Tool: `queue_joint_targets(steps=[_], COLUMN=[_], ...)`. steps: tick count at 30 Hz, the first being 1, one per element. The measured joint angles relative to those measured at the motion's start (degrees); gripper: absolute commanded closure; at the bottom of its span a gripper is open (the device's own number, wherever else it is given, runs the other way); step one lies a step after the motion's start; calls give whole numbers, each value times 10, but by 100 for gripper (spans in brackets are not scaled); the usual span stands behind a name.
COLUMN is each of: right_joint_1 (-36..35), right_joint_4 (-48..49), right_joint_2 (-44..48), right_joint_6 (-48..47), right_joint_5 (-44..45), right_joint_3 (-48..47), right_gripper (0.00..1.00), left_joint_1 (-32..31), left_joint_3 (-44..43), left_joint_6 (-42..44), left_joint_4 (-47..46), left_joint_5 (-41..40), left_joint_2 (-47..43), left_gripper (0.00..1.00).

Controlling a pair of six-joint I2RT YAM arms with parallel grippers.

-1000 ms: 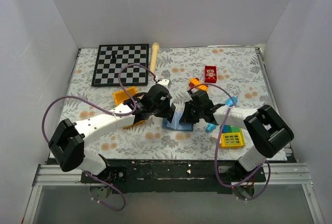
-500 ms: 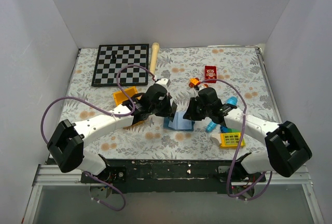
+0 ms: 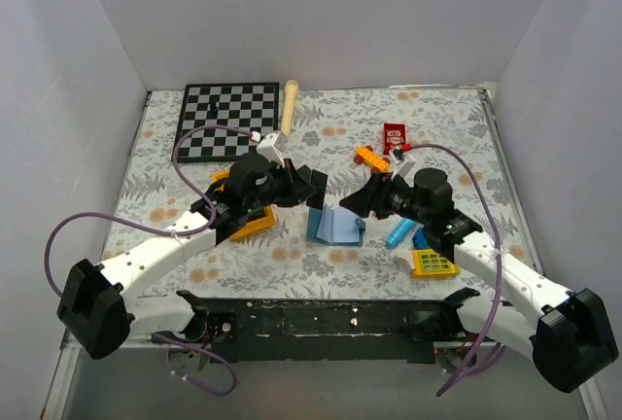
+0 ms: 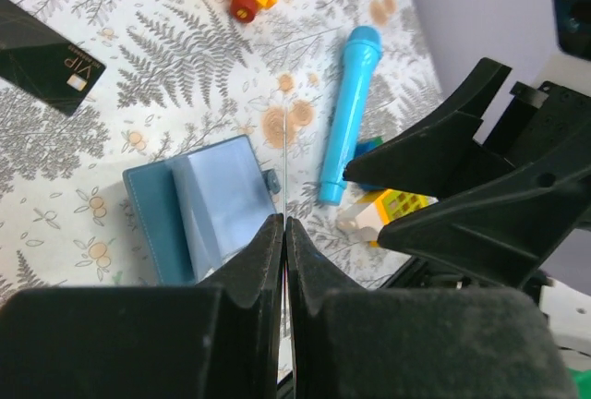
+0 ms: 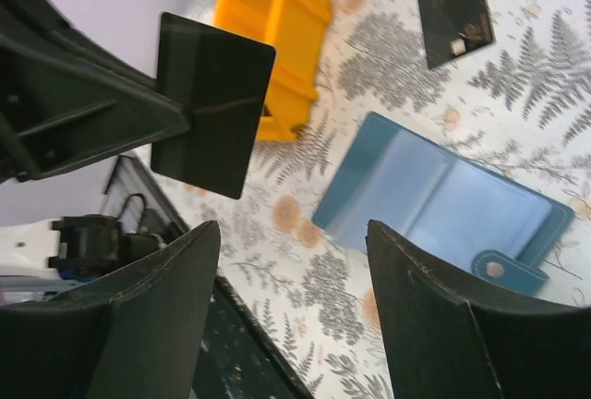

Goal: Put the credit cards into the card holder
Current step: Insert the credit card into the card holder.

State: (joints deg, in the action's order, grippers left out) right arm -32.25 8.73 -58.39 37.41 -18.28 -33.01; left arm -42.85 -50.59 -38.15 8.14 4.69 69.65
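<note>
Both arms are drawn back from the open card holder (image 3: pixel 336 227) on the table (image 3: pixel 292 264). Two credit cards (image 5: pixel 212 103) are counted: one is clamped in the left hand (image 4: pixel 284 237), a second card (image 4: pixel 48 65), lettered "VIP", lies flat. The right hand (image 5: pixel 291 228) is held spread.

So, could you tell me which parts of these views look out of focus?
Top external: evenly lit, sharp. Left wrist: the left gripper is dark and blurred, the card holder crisp. Right wrist: the right gripper looks soft, the card holder slightly smeared, the held credit card faintly glossy.
</note>
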Motion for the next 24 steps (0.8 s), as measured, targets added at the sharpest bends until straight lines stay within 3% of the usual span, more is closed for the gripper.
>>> queue_joint_targets(steps=[3, 13, 24], right_joint_1=[29, 77, 86], right_joint_4=[68, 271, 401], right_joint_2=[16, -16, -44], right_joint_6=[34, 165, 240], right_joint_5=[-48, -161, -212], right_joint_3=[26, 68, 70], right_gripper=[27, 34, 67], left_joint_1=[29, 34, 39], left_joint_3=[34, 96, 105], left_joint_6=[-17, -83, -125], left_joint_4=[-53, -245, -349], left_joint_5=[47, 201, 266], left_joint_2=[-20, -23, -1], left_gripper=[100, 100, 100])
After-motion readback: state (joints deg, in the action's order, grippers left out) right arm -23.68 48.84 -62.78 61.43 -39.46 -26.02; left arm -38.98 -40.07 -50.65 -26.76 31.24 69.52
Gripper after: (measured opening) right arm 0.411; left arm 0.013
